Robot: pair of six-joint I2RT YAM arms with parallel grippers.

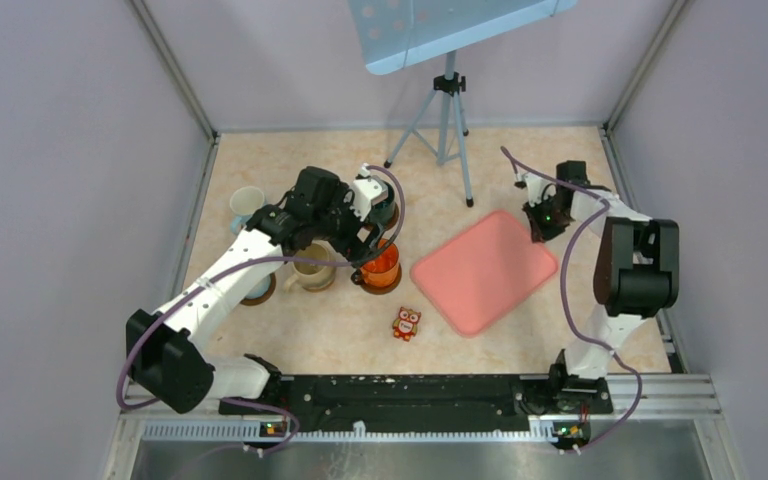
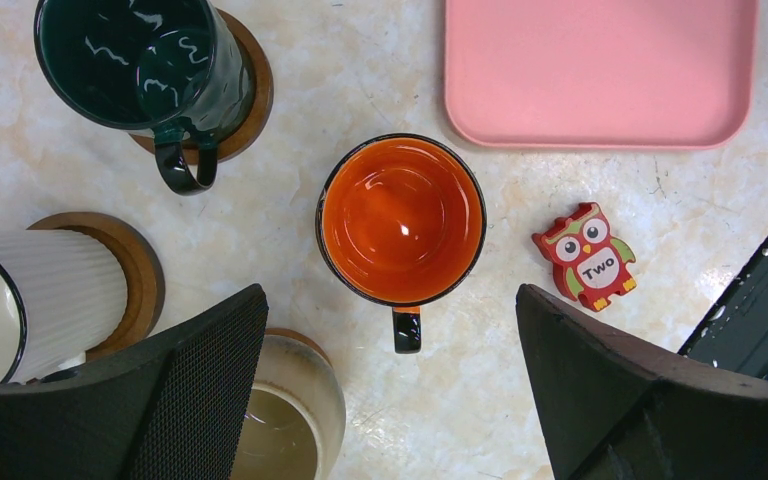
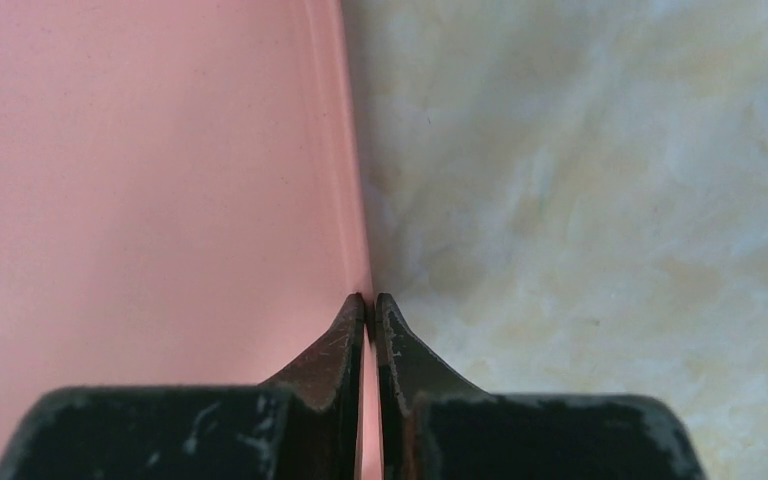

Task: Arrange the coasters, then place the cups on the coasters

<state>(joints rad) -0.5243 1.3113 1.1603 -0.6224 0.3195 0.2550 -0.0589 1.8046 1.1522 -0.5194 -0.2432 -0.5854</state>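
My left gripper (image 2: 390, 296) hangs open over the orange cup (image 2: 402, 220), one finger on each side of its handle, touching nothing. The dark green cup (image 2: 140, 60) stands on a brown coaster (image 2: 250, 95). A white ribbed cup (image 2: 40, 300) rests on another coaster (image 2: 142, 275). The beige cup (image 2: 295, 425) sits on a third coaster (image 2: 295, 340). In the top view a pale cup (image 1: 247, 203) stands far left. My right gripper (image 3: 370, 298) is shut on the rim of the pink tray (image 3: 160, 150), at the tray's far right side (image 1: 538, 232).
The pink tray (image 1: 485, 270) lies right of the cups. A small red owl figure (image 2: 585, 255) stands on the table between the orange cup and the near edge. A tripod (image 1: 447, 120) stands at the back. Grey walls close in both sides.
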